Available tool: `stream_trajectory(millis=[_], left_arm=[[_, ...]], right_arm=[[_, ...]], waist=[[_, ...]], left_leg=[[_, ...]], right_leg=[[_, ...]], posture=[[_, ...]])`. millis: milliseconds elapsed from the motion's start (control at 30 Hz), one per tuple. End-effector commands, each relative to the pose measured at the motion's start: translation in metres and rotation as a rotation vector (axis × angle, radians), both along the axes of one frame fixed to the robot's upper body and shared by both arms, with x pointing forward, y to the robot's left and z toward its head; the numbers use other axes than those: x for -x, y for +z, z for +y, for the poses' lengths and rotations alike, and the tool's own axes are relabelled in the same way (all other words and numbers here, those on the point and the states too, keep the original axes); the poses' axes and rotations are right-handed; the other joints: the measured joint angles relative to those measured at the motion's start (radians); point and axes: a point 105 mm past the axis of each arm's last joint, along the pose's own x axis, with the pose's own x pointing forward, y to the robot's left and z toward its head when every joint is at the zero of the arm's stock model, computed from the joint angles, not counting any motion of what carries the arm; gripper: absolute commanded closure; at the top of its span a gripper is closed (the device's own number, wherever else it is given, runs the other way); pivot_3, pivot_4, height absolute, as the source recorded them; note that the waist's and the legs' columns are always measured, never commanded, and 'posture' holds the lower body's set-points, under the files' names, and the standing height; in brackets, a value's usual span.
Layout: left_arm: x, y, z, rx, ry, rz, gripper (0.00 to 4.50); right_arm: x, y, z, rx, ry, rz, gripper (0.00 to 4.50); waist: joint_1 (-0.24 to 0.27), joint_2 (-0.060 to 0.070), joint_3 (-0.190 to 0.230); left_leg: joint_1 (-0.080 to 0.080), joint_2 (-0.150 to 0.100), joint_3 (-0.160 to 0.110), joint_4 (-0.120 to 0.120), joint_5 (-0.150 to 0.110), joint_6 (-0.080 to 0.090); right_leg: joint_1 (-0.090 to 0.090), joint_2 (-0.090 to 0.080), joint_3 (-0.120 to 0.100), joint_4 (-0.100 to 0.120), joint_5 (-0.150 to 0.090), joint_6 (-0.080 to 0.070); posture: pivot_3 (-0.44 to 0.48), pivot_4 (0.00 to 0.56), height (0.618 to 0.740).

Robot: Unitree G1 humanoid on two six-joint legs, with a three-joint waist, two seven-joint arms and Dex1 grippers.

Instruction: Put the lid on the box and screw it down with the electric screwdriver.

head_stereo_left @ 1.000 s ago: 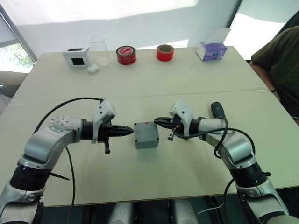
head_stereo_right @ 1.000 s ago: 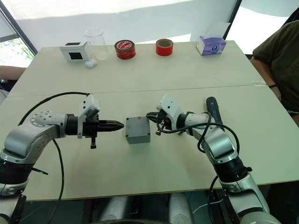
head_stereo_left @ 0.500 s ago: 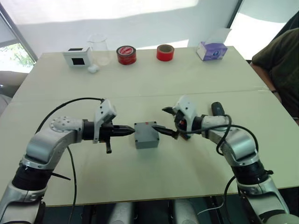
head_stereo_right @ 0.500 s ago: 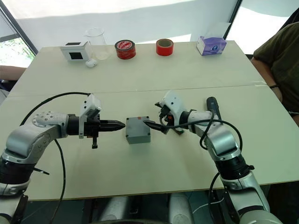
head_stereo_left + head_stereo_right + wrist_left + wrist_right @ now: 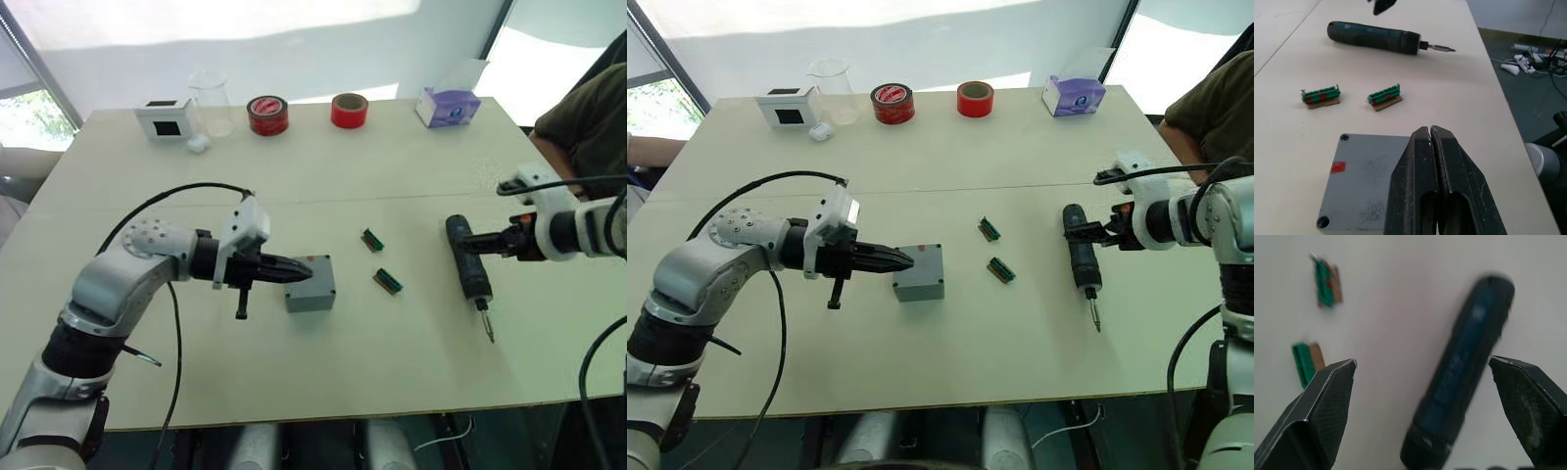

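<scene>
My right gripper (image 5: pixel 1420 396), fingers spread, straddles the electric screwdriver (image 5: pixel 468 270), lying bit-toward-me; left gripper (image 5: pixel 1431 142) pinched shut above box (image 5: pixel 310 283).

box (image 5: pixel 1369 183): matt grey plastic, lightly scuffed top, red sticker
electric screwdriver (image 5: pixel 1376 36): dark matt plastic body, shiny metal bit
worktop (image 5: pixel 411 166): pale matt smooth board, beige
left hand (image 5: pixel 1431 142) fingers (image 5: pixel 1418 161): black matt plastic, worn speckled surface
right hand (image 5: pixel 1425 382) pads (image 5: pixel 1525 396): black, fine-grained matt texture
terminal blocks (image 5: pixel 1384 94): green glossy plastic on brown board
beaker (image 5: pixel 210 100): clear glass or plastic
tape rolls (image 5: pixel 266 115): glossy red
</scene>
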Motion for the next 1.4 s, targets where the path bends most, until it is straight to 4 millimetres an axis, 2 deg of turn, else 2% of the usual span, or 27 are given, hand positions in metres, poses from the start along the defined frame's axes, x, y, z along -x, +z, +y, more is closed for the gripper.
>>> stream_trajectory(millis=[33, 200, 433, 700, 800, 933, 967, 1000, 1100, 1167, 1300, 1367, 1400], left_arm=[[0.003, 0.006, -0.012, 0.004, -0.054, -0.062, 4.50], [0.003, 0.003, -0.021, 0.020, -0.065, -0.061, 4.50], [0.005, -0.008, -0.017, -0.003, -0.026, -0.046, 4.50], [0.006, -0.011, -0.013, 0.018, 0.017, -0.030, 4.50], [0.007, -0.016, -0.011, 0.021, 0.040, -0.019, 4.50], [0.001, -0.017, -0.002, 0.023, 0.095, -0.023, 4.50], [0.000, -0.017, 0.000, 0.023, 0.103, -0.024, 4.50], [-0.003, -0.018, 0.002, 0.019, 0.118, -0.025, 4.50], [-0.009, -0.019, 0.010, 0.013, 0.155, -0.026, 4.50], [-0.012, -0.015, 0.015, 0.018, 0.176, -0.028, 4.50], [-0.016, -0.012, 0.027, 0.003, 0.208, -0.030, 4.50], [-0.018, -0.012, 0.033, -0.005, 0.224, -0.027, 4.50], [-0.018, -0.012, 0.036, -0.007, 0.228, -0.025, 4.50]], right_arm=[[0.005, -0.006, -0.007, -0.043, -0.016, 0.112, 0.04], [-0.005, -0.019, -0.014, -0.045, -0.084, 0.173, 0.04], [-0.013, -0.034, -0.016, 0.033, -0.023, 0.217, 0.04], [-0.023, -0.046, -0.014, 0.085, 0.019, 0.262, 0.04], [-0.022, -0.048, -0.009, 0.080, 0.047, 0.283, 0.68], [-0.022, -0.051, -0.005, 0.065, 0.014, 0.299, 1.99], [-0.023, -0.051, -0.005, 0.058, 0.008, 0.295, 2.43], [-0.024, -0.050, -0.003, 0.056, 0.011, 0.285, 2.62], [-0.027, -0.043, 0.001, 0.032, 0.012, 0.250, 2.67], [-0.037, -0.030, -0.002, 0.049, 0.015, 0.154, 2.67], [-0.062, 0.009, 0.007, 0.003, 0.040, -0.093, 2.67], [-0.073, 0.048, 0.032, -0.132, 0.134, -0.321, 2.67], [-0.074, 0.058, 0.039, -0.167, 0.157, -0.384, 2.67]], waist=[[-0.001, 0.000, 0.000], [-0.002, 0.000, 0.000], [-0.004, 0.000, 0.000], [-0.015, 0.000, 0.000], [-0.014, 0.000, 0.000], [-0.015, 0.000, 0.000], [-0.015, 0.000, 0.000], [-0.015, 0.000, 0.000], [-0.015, 0.000, 0.000], [-0.017, 0.000, 0.000], [-0.021, 0.003, 0.001], [-0.020, 0.004, 0.002], [-0.020, 0.004, 0.002]], left_leg=[[0.000, 0.000, 0.000, 0.000, 0.000, 0.000], [0.000, 0.000, 0.001, 0.001, 0.000, 0.000], [0.000, 0.000, 0.001, 0.001, 0.000, 0.000], [0.000, 0.000, 0.000, 0.001, 0.000, 0.000], [0.000, 0.000, 0.000, 0.001, 0.000, 0.000], [0.000, 0.000, 0.000, 0.001, 0.000, 0.000], [0.000, 0.000, 0.000, 0.001, 0.000, 0.000], [0.000, 0.000, -0.001, 0.001, 0.000, 0.000], [0.000, 0.000, 0.000, 0.001, 0.000, 0.000], [0.000, 0.000, 0.000, 0.001, 0.000, 0.000], [0.000, 0.000, 0.001, 0.000, 0.000, 0.000], [-0.001, 0.000, 0.001, 0.000, 0.000, -0.001], [-0.001, 0.000, 0.001, -0.001, 0.001, -0.001]], right_leg=[[0.000, 0.000, 0.000, 0.000, 0.000, 0.000], [0.000, 0.000, 0.000, 0.000, 0.000, 0.000], [0.000, 0.000, 0.000, 0.000, 0.000, 0.000], [0.000, 0.000, 0.000, 0.000, 0.000, 0.000], [0.000, 0.000, 0.000, 0.000, 0.000, 0.000], [0.000, 0.000, 0.000, 0.000, 0.000, 0.000], [0.000, 0.001, 0.000, 0.000, 0.000, 0.000], [0.000, 0.001, 0.000, 0.000, 0.000, 0.000], [0.000, 0.000, 0.000, 0.000, 0.000, 0.000], [-0.001, 0.001, 0.000, 0.000, 0.000, 0.000], [-0.001, 0.000, 0.000, 0.001, 0.000, 0.001], [-0.003, 0.000, 0.001, 0.001, 0.000, 0.001], [-0.003, 0.001, 0.001, 0.001, 0.000, 0.001]], posture=[[0.000, 0.150, 0.740], [0.000, 0.150, 0.740], [0.000, 0.150, 0.740], [0.000, 0.150, 0.740], [0.000, 0.150, 0.740], [0.000, 0.150, 0.740], [0.000, 0.150, 0.740], [0.000, 0.150, 0.740], [0.000, 0.150, 0.740], [0.000, 0.150, 0.740], [0.000, 0.150, 0.740], [0.000, 0.150, 0.740], [0.000, 0.150, 0.740]])
